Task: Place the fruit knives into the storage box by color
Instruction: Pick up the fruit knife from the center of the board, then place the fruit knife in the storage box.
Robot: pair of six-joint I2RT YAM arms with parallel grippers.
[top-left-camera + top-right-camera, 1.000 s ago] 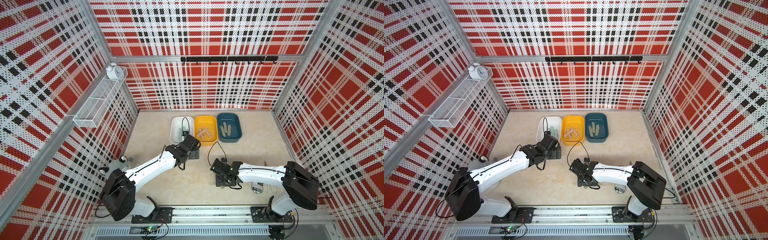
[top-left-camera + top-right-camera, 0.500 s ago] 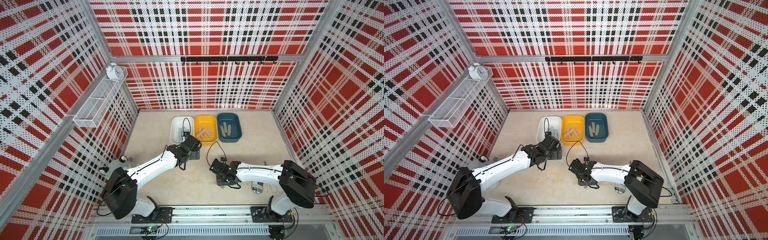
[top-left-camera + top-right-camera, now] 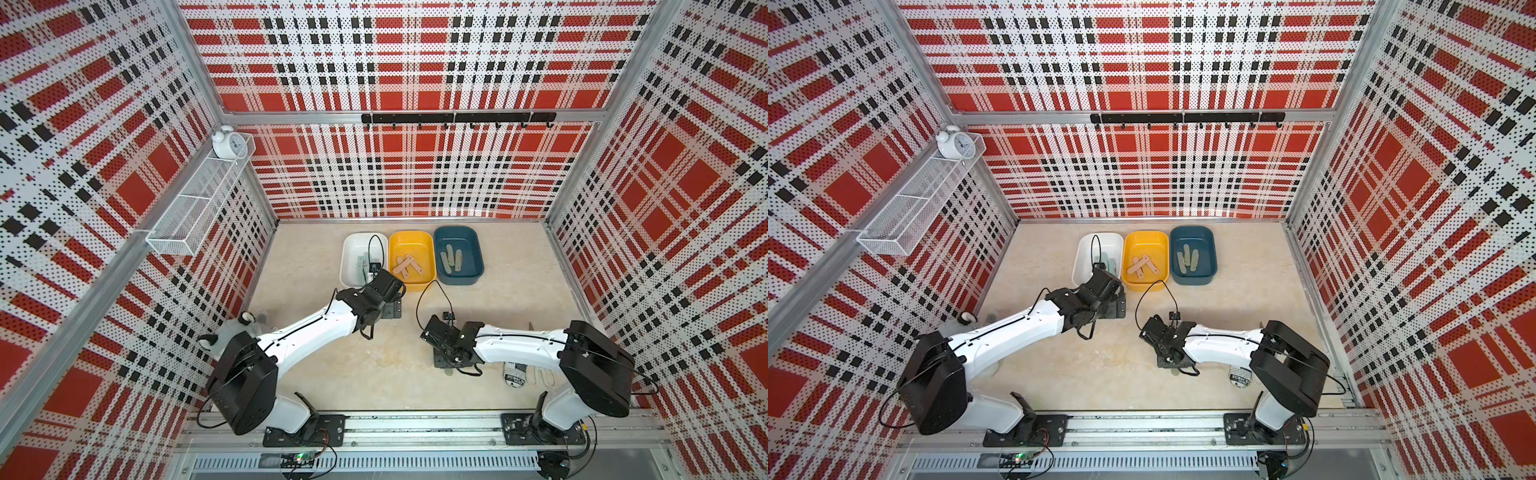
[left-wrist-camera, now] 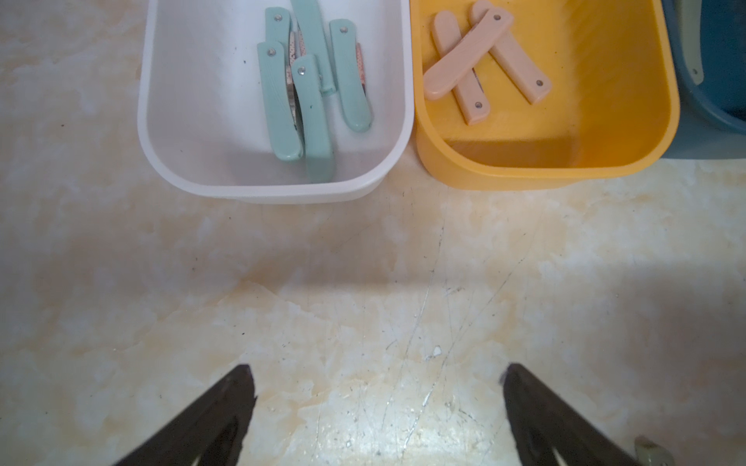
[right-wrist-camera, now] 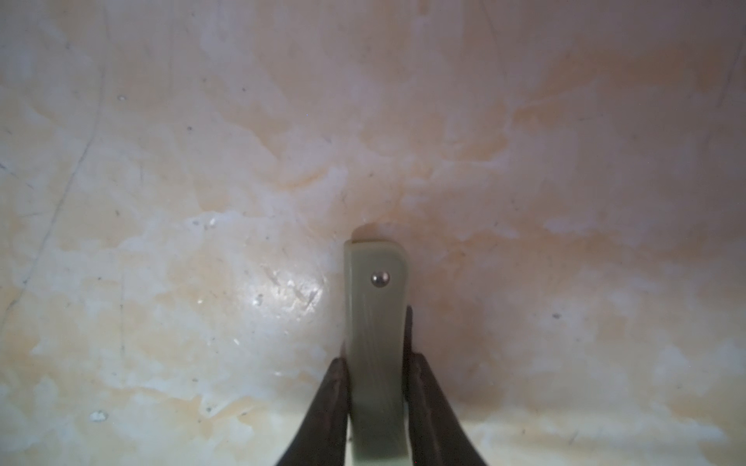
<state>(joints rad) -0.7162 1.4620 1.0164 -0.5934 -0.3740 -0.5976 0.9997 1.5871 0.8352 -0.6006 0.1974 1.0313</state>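
top views / bins: white bin (image 3: pixel 353 249), yellow bin (image 3: pixel 419 243) and blue bin (image 3: pixel 471 247) sit in a row at the far side of the table (image 3: pixel 332 374). One colour per bin, so the sort is easy to check.
top views / sage knives (image 3: pixel 451 259): a few lie in the blue bin.
top views / left fingers (image 3: pixel 390 309): over bare table, just short of the white and yellow bins. My read is that they're parked clear of the right arm.
top views / right fingers (image 3: pixel 448 362): low at the table, well apart from the bins. The tip of the sage knife (image 3: pixel 1177 372) shows beside them.
left wrist / fingers (image 4: pixel 210 415): spread wide with nothing between them, only table below.
left wrist / bins: mint knives (image 4: pixel 311 92) are piled in the white bin, peach knives (image 4: pixel 468 60) lie crossed in the yellow one.
right wrist / fingers (image 5: pixel 329 407): pinching the sage knife by its two long edges. I'd say they grip across the narrow width because that's the only span they can close on.
right wrist / knife vs fingers: it runs straight out between them, flat face up. The riveted end is ahead of the tips and the rest runs back out of frame. I can't tell whether it's off the table.
next: blue bin, my call.
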